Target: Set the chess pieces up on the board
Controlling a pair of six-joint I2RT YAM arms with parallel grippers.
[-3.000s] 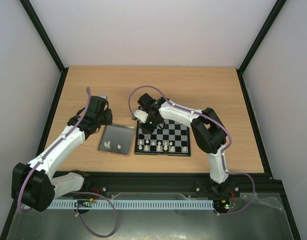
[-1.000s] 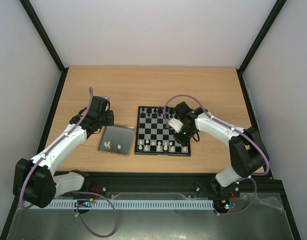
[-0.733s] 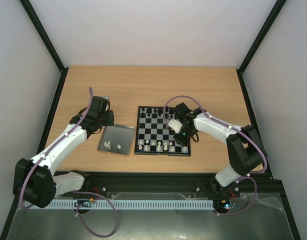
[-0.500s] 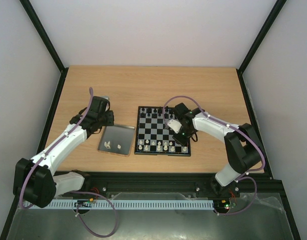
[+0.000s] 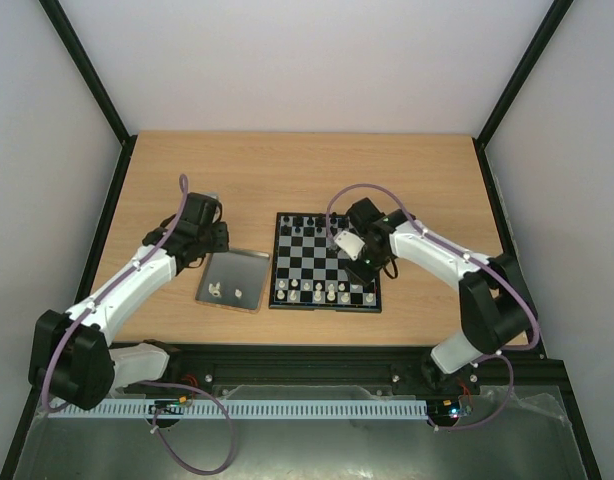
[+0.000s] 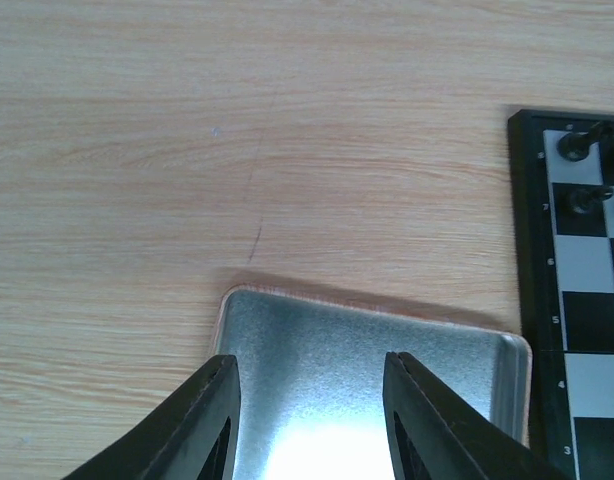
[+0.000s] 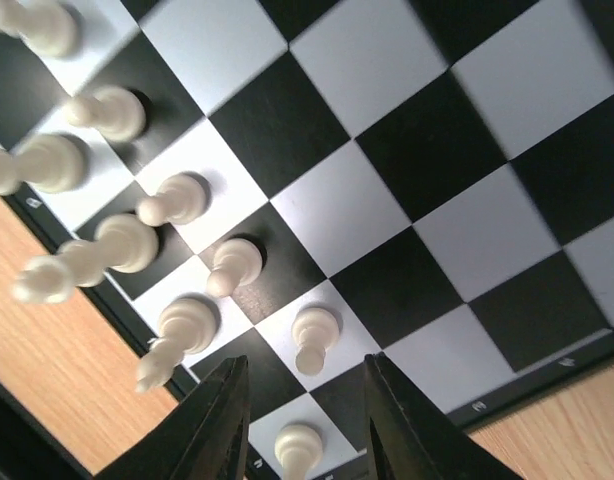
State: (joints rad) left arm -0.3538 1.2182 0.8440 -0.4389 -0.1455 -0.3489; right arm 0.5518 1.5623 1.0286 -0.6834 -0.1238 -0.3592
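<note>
The board (image 5: 317, 262) lies mid-table, with white chess pieces (image 5: 318, 290) in its near rows and black ones along its far edge. My right gripper (image 5: 366, 274) hangs over the board's near right corner. In the right wrist view this gripper (image 7: 305, 362) is open. A white pawn (image 7: 314, 337) stands on a light square just ahead of the gap, clear of both fingers. More white pieces (image 7: 179, 199) stand to its left. My left gripper (image 6: 309, 360) is open and empty above the far end of the metal tray (image 6: 367, 335).
The metal tray (image 5: 249, 263) lies left of the board, with a few white pieces (image 5: 216, 292) at its near end. Black pieces (image 6: 581, 145) show at the board's corner in the left wrist view. Black frame rails border the table.
My right gripper has opened and left a white pawn standing on the board near its right front corner. The left arm has stayed still.
</note>
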